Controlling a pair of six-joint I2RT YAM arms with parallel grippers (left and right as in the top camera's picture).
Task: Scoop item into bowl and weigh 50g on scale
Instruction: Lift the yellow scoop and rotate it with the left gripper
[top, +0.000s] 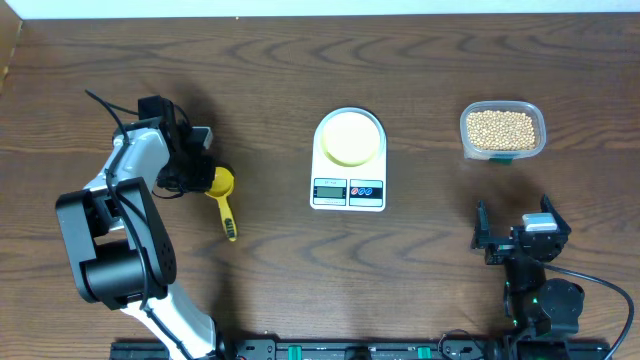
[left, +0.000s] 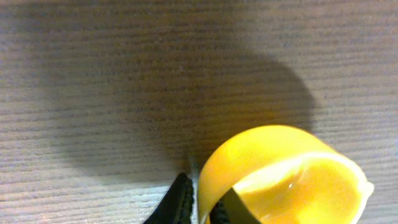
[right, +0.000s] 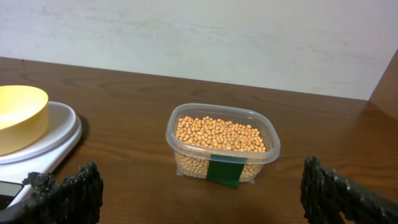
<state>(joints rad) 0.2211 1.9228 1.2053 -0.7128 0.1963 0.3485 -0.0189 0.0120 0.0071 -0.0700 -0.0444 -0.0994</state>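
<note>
The yellow scoop (top: 221, 184) lies on the table at the left, its handle pointing toward the front edge. My left gripper (top: 200, 170) is shut on the rim of the scoop's cup (left: 286, 174), with one black finger (left: 180, 199) outside the wall and the other inside. The pale-yellow bowl (top: 349, 137) sits empty on the white scale (top: 348, 192) at the centre. The tan beans (top: 501, 127) fill a clear container (right: 270, 149) at the back right. My right gripper (top: 514, 215) is open in front of that container, its fingers (right: 74, 186) wide apart with nothing between them.
The container carries a green tape patch (right: 224, 172) on its near side. A pale wall (right: 205, 37) rises just behind the table's far edge. The arm bases stand along the front edge.
</note>
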